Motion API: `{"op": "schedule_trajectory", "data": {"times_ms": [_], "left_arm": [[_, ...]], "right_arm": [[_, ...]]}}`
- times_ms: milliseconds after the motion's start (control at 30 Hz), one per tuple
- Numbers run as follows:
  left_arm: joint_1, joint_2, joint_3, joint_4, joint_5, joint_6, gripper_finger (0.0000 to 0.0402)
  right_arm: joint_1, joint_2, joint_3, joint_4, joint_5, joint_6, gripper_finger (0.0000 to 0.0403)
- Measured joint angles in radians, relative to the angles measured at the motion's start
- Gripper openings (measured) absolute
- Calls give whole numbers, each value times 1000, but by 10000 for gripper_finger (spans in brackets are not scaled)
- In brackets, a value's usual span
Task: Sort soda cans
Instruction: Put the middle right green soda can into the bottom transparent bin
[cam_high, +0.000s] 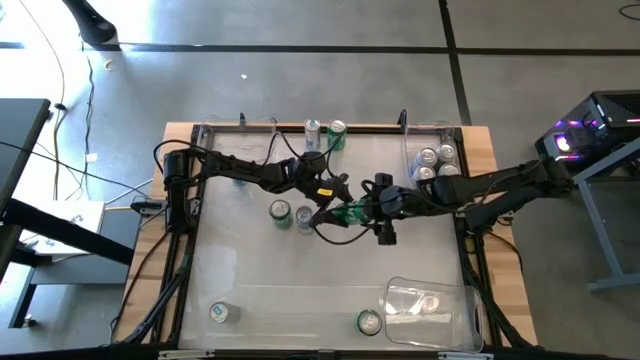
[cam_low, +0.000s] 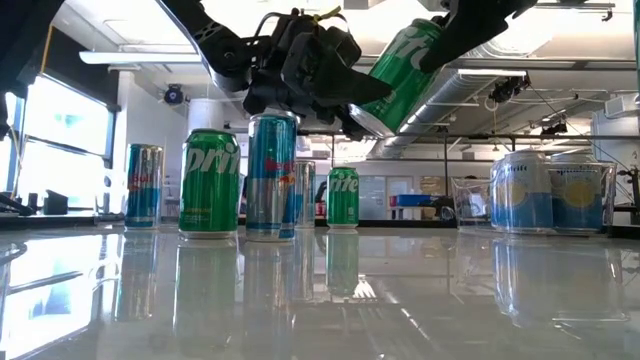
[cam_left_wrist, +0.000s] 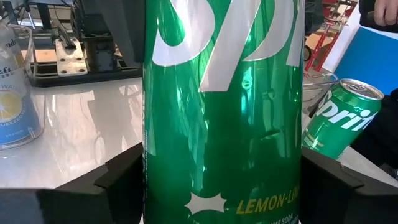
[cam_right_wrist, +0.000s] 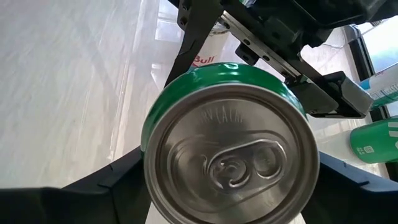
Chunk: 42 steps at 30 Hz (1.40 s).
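A green soda can (cam_low: 400, 72) hangs tilted above the middle of the table, and both grippers are shut on it. My left gripper (cam_high: 335, 208) comes from the table's left and has the can's lower body (cam_left_wrist: 224, 124). My right gripper (cam_high: 368, 208) comes from the right and has the top end, so the silver lid (cam_right_wrist: 231, 163) faces its camera. Other soda cans stand on their bases: a green one (cam_low: 210, 183), a blue one (cam_low: 272, 175), another blue one (cam_low: 143, 185) and a green one (cam_low: 343, 195). My left gripper pinches the can's lower body between its two fingers (cam_left_wrist: 121, 177), one on each side wall (cam_left_wrist: 155, 180), and they lie across the can. The can is clear of the table, its lower end toward this gripper. My right gripper pinches the can just below its top rim (cam_right_wrist: 155, 143), with a finger (cam_right_wrist: 118, 186) on either side. It slants down from the table's right side. The can is tilted, its top raised toward this gripper, and hangs clear of the table.
A clear bin (cam_high: 410, 150) at the far right holds silver-white cans (cam_high: 437, 163). Another clear bin (cam_high: 465, 300) lies at the near right. Two cans (cam_high: 325, 131) stand at the far edge, two (cam_high: 291, 214) left of centre, and single cans near left (cam_high: 220, 313) and near centre (cam_high: 369, 321).
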Motion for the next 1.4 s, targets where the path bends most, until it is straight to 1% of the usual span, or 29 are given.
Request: {"op": "schedule_trajectory", "data": {"times_ms": [133, 300, 400, 533, 700, 800, 967, 1100, 1300, 1400], "left_arm": [[0, 0, 0, 1, -1, 0, 298], [-1, 0, 0, 3, -19, 4, 298], [-2, 2, 0, -4, -39, 3, 298], [-1, 2, 0, 0, -48, 4, 298], [-2, 2, 0, 1, -43, 3, 298], [0, 2, 0, 2, -42, 3, 298], [1, 2, 0, 2, -37, 2, 299], [1, 2, 0, 0, -34, 0, 314], [1, 2, 0, -5, -33, -2, 324], [10, 0, 0, -16, -34, 4, 325]], "right_arm": [[-13, 0, 0, -1, -7, 26, 308], [-16, 0, 0, 11, -20, 39, 335], [-23, -1, 2, 24, -48, 37, 349], [-21, -1, 2, 27, -48, 2, 352], [-1, -1, 2, -17, 6, -31, 353], [12, -1, 2, -36, 50, -42, 347], [22, -1, 2, -23, 54, -54, 315], [22, -1, 2, -14, 36, -53, 289], [22, -1, 2, -7, 27, -30, 288], [22, -2, 2, -21, 31, 12, 288]]}}
